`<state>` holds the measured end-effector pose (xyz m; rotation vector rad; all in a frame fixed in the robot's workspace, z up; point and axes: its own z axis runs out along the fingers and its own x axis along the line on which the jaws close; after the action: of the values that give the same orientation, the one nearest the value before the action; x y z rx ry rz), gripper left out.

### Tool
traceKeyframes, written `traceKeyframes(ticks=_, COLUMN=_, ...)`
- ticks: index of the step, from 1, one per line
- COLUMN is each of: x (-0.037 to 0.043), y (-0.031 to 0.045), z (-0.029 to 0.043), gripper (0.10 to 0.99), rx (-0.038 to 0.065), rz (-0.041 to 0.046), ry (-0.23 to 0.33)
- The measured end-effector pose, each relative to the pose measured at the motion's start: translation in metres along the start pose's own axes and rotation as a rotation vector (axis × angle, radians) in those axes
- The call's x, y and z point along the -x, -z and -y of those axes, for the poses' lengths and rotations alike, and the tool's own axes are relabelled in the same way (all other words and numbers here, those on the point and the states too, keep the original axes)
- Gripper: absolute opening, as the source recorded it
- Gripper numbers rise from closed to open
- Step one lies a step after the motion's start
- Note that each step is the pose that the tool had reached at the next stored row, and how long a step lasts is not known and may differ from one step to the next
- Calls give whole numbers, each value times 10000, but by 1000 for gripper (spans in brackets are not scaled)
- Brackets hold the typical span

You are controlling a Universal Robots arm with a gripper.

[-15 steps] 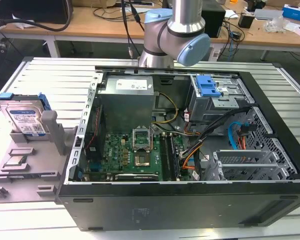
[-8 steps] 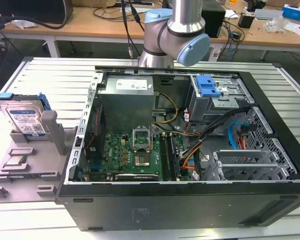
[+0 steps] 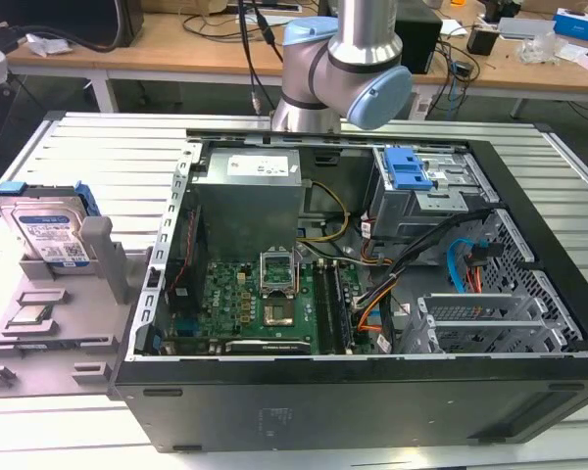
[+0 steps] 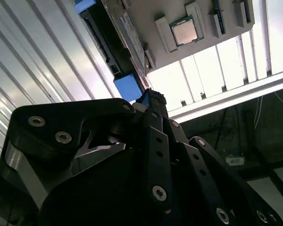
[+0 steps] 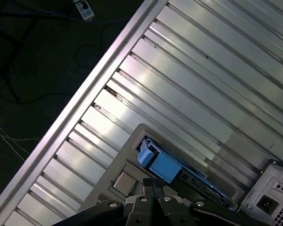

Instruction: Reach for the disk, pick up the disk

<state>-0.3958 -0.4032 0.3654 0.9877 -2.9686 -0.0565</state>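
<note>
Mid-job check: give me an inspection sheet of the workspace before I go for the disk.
Surface: ribbed aluminium table, carrying a grey fixture and an open computer case.
Job's things: disk standing on edge in the fixture, not gripped.
Clutter: processor chip lying flat on the fixture.
Grippers: gripper in the air, clear of the disk.
Cables: orange, yellow and blue leads inside the case.
Surroundings: wooden bench behind, with cables and boxes.
</note>
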Motion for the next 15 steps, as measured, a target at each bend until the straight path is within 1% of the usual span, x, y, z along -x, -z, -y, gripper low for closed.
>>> traceKeyframes(ticks=2, x=0, y=0, z=0, gripper=106, rx=0, rz=-14, ry=389)
traceKeyframes(ticks=5, x=0, y=0, z=0, gripper=106, rx=0, rz=-31, ry=824)
traceKeyframes(ticks=10, x=0, y=0, z=0, gripper=106, rx=-1, rz=-73, ry=1930)
traceKeyframes(ticks=12, x=0, y=0, z=0, gripper=106, rx=-1, rz=-82, ry=2162)
traceKeyframes(ticks=14, x=0, y=0, z=0, gripper=106, rx=-1, rz=-100, ry=2635)
traceKeyframes(ticks=15, x=0, y=0, z=0, gripper=106, rx=-1, rz=-105, ry=2741)
